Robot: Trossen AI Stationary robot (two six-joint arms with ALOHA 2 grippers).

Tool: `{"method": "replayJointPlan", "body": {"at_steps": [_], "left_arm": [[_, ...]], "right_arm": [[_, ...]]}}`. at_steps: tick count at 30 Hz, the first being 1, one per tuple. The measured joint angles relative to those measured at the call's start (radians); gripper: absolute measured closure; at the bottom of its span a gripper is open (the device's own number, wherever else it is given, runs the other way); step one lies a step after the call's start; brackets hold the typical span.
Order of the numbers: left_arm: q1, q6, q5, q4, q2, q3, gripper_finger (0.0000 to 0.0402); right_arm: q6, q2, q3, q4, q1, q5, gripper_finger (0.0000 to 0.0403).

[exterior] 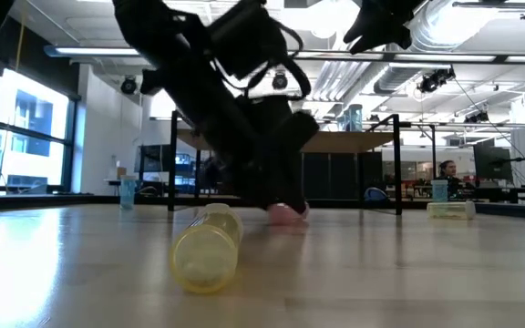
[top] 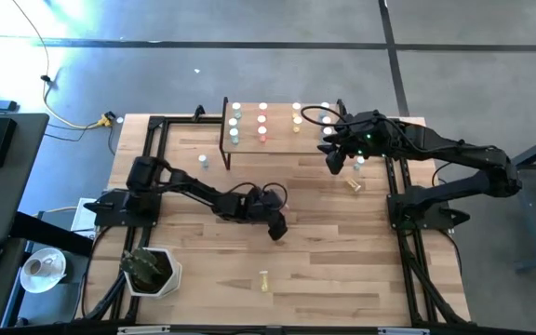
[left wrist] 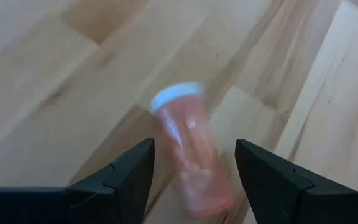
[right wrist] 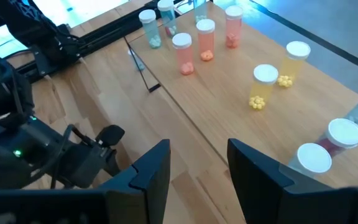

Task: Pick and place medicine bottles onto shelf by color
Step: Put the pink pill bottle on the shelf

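A pink-red bottle (left wrist: pixel 191 155) with a white cap lies on its side on the table. My left gripper (left wrist: pixel 194 171) is open and low over it, one finger on either side, with gaps showing; it is at mid-table (top: pixel 277 226). The bottle also shows in the low view (exterior: pixel 285 212). My right gripper (right wrist: pixel 197 168) is open and empty above the right end of the shelf (top: pixel 279 130). On the shelf (right wrist: pixel 229 112) stand blue, pink-red and yellow bottles, upright on their bases.
One yellow bottle (top: pixel 264 279) lies on its side near the table's front edge, and another yellow bottle (top: pixel 353 184) lies right of centre. A blue bottle (top: pixel 204 160) stands left of the shelf. A white pot (top: pixel 150 270) stands at the front left. Black frame rails (top: pixel 398 186) run along both sides.
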Motion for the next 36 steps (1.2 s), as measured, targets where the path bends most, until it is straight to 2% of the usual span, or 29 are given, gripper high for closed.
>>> {"method": "replayJointPlan", "body": {"at_steps": [7, 10, 20, 24, 29, 36], "left_arm": [[0.002, 0.003, -0.002, 0.017, 0.031, 0.003, 0.0189], [0.003, 0.051, 0.004, 0.01, 0.032, 0.003, 0.0196], [0.005, 0.177, 0.028, -0.07, 0.029, 0.006, 0.0292], [0.005, 0.211, 0.029, -0.068, 0.027, 0.005, 0.0317], [0.006, 0.228, 0.058, -0.068, 0.025, 0.003, 0.0319], [0.006, 0.261, 0.094, -0.087, -0.016, -0.003, 0.0318]], "right_arm": [[0.0, 0.0, 0.0, 0.002, 0.0, 0.0, 0.0252], [0.0, 0.0, 0.0, 0.003, 0.0, 0.0, 0.0252], [0.0, 0.0, 0.0, 0.003, 0.0, 0.0, 0.0252], [0.0, 0.0, 0.0, 0.003, 0.0, 0.0, 0.0252], [0.0, 0.0, 0.0, 0.003, 0.0, -0.004, 0.0252], [0.0, 0.0, 0.0, 0.003, 0.0, -0.059, 0.0252]]}}
